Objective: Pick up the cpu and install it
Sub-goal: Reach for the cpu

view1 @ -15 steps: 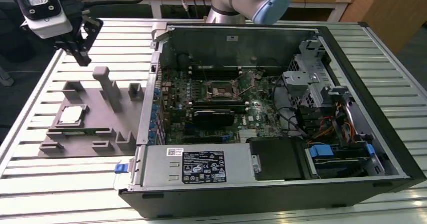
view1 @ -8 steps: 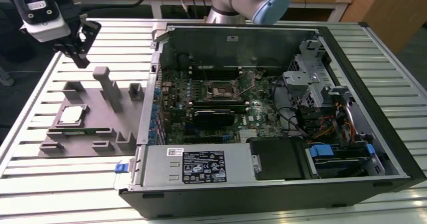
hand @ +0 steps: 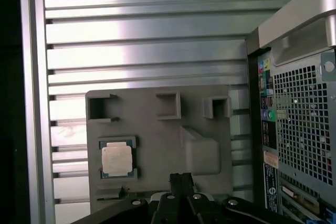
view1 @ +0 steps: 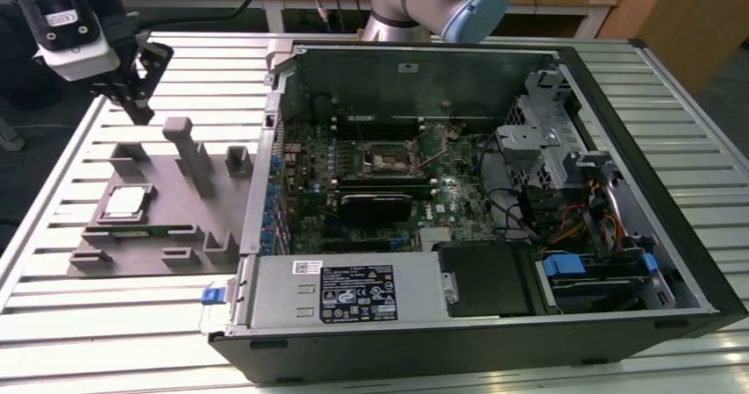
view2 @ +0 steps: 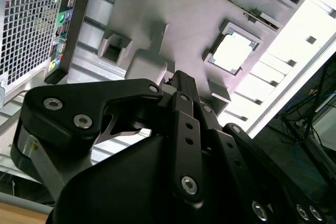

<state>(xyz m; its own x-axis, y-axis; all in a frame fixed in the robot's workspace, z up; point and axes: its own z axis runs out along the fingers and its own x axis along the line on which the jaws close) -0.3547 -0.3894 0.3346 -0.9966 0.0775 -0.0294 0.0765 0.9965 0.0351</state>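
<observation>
The black two-fingered claw [view1: 132, 103] hangs at the exterior view's left with its tips pressed together and nothing between them. It points down over the far end of a grey plastic fixture plate [view1: 175, 208].

Farther along that plate, well apart from the claw, lies the cpu [view1: 125, 203], a small flat square chip with a pale silver metal top and a thin tan-green rim. It sits metal side up in a shallow nest. Being square it has no long axis, and its edges run parallel to the plate's edges, which is plainest in the first wrist view [hand: 117, 159].

One cpu, one claw. In the first wrist view I count three hollow square blocks [hand: 168, 104] in a row, plus one larger solid block [hand: 202, 153].

The plate rests on a ribbed aluminium counter [view1: 105, 341], just beside a black desktop computer case [view1: 351, 363] lying open.

The exterior view looks into the case, at the green motherboard [view1: 310, 153] and its square metal-framed socket [view1: 392, 159]. Both wrist views catch its perforated back panel [hand: 302, 124] and coloured ports.
</observation>
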